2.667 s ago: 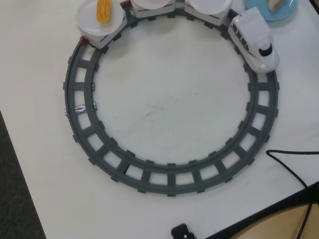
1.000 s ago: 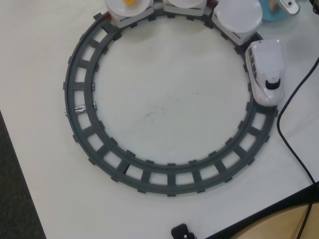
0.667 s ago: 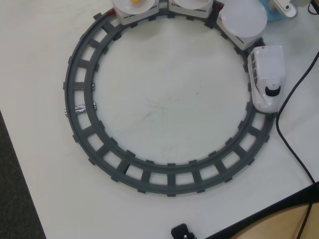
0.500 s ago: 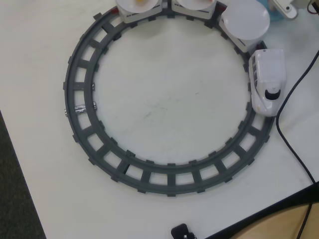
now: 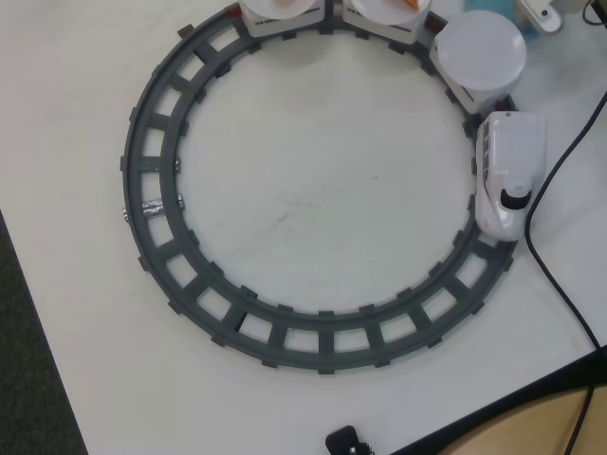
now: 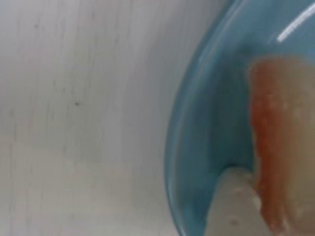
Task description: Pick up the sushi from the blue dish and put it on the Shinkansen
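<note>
In the wrist view the light-blue dish point(image 6: 211, 123) fills the right side. The sushi point(image 6: 280, 137), pale with a red edge, lies on it at the far right. One white finger point(image 6: 235, 206) of my gripper point(image 6: 280, 216) rises from the bottom edge and touches the sushi's red edge. The other finger is out of frame, so I cannot tell how the jaws stand. In the overhead view the white Shinkansen point(image 5: 507, 175) stands on the right of the track, with an empty white plate point(image 5: 479, 49) on the car behind it. A sliver of the blue dish point(image 5: 526, 9) shows at the top right.
A round grey track point(image 5: 152, 204) covers most of the white table. Two more plate cars point(image 5: 280, 8) sit at the top edge, one carrying an orange piece point(image 5: 408, 4). A black cable point(image 5: 560, 275) runs down the right. The table edge cuts the lower left corner.
</note>
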Robot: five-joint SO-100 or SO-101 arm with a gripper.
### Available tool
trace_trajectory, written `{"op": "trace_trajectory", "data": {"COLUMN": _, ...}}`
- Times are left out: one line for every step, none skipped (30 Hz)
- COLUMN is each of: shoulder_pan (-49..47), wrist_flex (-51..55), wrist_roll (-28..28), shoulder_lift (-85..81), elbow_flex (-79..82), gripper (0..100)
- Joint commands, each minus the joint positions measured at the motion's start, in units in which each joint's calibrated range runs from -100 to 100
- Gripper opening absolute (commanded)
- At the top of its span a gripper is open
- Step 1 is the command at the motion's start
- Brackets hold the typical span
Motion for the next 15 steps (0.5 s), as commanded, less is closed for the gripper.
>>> {"op": "trace_trajectory", "data": {"shoulder_pan": 0.14, "wrist_flex": -0.19, "wrist_roll": 0.04, "shoulder_lift": -0.31, "elbow_flex": -1.17, "gripper": 2}}
{"op": "trace_trajectory", "data": {"shoulder_pan": 0.41, "wrist_flex": -0.10, "wrist_roll": -0.22, "shoulder_lift": -0.73, "elbow_flex": -1.17, "gripper": 2}}
{"op": "trace_trajectory", "data": {"shoulder_pan": 0.58, "wrist_flex": 0.15, "wrist_roll": -0.38, "shoulder_lift": -0.90, "elbow_flex": -1.17, "gripper": 2}}
{"op": "trace_trajectory", "data": {"shoulder_pan": 0.67, "wrist_flex": 0.41, "wrist_roll": -0.43, "shoulder_lift": -1.15, "elbow_flex": -1.44, "gripper": 2}}
{"op": "trace_trajectory", "data": {"shoulder_pan": 0.76, "wrist_flex": 1.35, "wrist_roll": -0.43, "shoulder_lift": -1.73, "elbow_flex": -2.25, "gripper": 2}}
{"op": "trace_trajectory", "data": {"shoulder_pan": 0.85, "wrist_flex": 2.98, "wrist_roll": -0.43, "shoulder_lift": -2.40, "elbow_flex": -3.06, "gripper": 2}}
{"op": "trace_trajectory", "data": {"shoulder_pan": 1.11, "wrist_flex": 4.60, "wrist_roll": -0.43, "shoulder_lift": -3.15, "elbow_flex": -3.87, "gripper": 2}}
{"op": "trace_trajectory", "data": {"shoulder_pan": 1.20, "wrist_flex": 6.32, "wrist_roll": -0.43, "shoulder_lift": -3.99, "elbow_flex": -4.85, "gripper": 2}}
{"op": "trace_trajectory", "data": {"shoulder_pan": 1.29, "wrist_flex": 8.11, "wrist_roll": -0.43, "shoulder_lift": -4.99, "elbow_flex": -6.11, "gripper": 2}}
{"op": "trace_trajectory", "data": {"shoulder_pan": 1.37, "wrist_flex": 10.17, "wrist_roll": -0.43, "shoulder_lift": -6.08, "elbow_flex": -7.46, "gripper": 2}}
{"op": "trace_trajectory", "data": {"shoulder_pan": 1.46, "wrist_flex": 12.05, "wrist_roll": -0.43, "shoulder_lift": -7.33, "elbow_flex": -8.35, "gripper": 2}}
{"op": "trace_trajectory", "data": {"shoulder_pan": 1.46, "wrist_flex": 13.50, "wrist_roll": -0.32, "shoulder_lift": -8.66, "elbow_flex": -8.62, "gripper": 2}}
{"op": "trace_trajectory", "data": {"shoulder_pan": 1.46, "wrist_flex": 14.62, "wrist_roll": -0.27, "shoulder_lift": -10.25, "elbow_flex": -8.62, "gripper": 2}}
{"op": "trace_trajectory", "data": {"shoulder_pan": 1.37, "wrist_flex": 15.47, "wrist_roll": -0.27, "shoulder_lift": -11.84, "elbow_flex": -8.26, "gripper": 2}}
{"op": "trace_trajectory", "data": {"shoulder_pan": 1.29, "wrist_flex": 16.16, "wrist_roll": -0.27, "shoulder_lift": -13.17, "elbow_flex": -8.17, "gripper": 2}}
